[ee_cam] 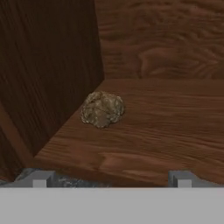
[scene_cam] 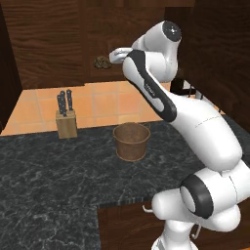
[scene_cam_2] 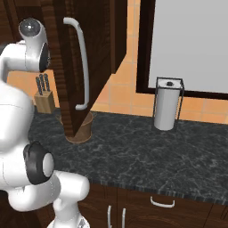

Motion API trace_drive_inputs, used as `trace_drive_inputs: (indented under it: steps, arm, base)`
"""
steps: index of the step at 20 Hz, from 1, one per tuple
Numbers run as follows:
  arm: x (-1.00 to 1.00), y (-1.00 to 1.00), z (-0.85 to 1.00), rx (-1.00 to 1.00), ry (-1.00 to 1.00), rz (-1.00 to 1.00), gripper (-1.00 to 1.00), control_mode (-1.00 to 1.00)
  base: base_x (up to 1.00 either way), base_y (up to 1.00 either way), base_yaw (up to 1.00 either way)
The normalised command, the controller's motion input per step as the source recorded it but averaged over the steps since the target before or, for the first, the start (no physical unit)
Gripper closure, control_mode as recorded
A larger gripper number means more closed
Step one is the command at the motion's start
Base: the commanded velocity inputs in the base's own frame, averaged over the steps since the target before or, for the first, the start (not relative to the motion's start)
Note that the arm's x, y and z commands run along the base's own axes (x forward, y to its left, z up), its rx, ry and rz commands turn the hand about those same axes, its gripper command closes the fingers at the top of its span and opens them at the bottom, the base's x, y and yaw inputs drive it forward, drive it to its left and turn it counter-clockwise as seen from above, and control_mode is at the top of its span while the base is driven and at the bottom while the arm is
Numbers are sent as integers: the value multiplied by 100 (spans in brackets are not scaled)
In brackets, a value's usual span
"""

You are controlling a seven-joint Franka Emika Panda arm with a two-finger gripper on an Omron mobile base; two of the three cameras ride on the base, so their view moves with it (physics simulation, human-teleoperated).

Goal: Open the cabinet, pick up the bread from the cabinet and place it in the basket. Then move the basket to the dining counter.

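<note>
The jaws stand spread wide, with nothing between them: in the hand view the two light grey tips of the gripper (ee_cam: 112, 178) rise at the front edge of the wooden shelf (ee_cam: 166, 127), well apart from each other, and the bread (ee_cam: 102, 109) lies further in on that shelf, a small lumpy tan lump near the left inner wall of the cabinet (ee_cam: 48, 74), left of the midline between the tips and not yet reached. The cabinet is already open: its door (scene_cam_2: 73, 67) with the long silver bar handle (scene_cam_2: 82, 62) hangs swung out in the right base view. So the step in hand looks to be the reach for the bread. The next move, as I judge it, calls for the hand to go forward into the cabinet and shift left until the lump sits between the tips, then close on it. The basket (scene_cam: 131, 141) waits on the black-grey marbled surface (scene_cam: 53, 180) below, near the knife block (scene_cam: 66, 118), ready for the drop; its carry to the dining counter is not yet begun
</note>
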Motion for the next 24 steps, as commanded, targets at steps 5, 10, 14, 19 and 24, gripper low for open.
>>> trace_drive_inputs:
  steps: [5,10,14,19,24]
  arm:
    - [80,45,-15,5,3,0,-100,-100]
    - [84,49,-10,1,0,0,-100,-100]
    - [53,1,0,0,0,0,-100,-100]
    - [2,11,0,0,0,0,-100,-100]
    - [21,23,-17,0,0,0,-100,-100]
  base:
    - [0,0,0]
    - [0,0,0]
    - [0,0,0]
    - [0,0,0]
    - [0,0,0]
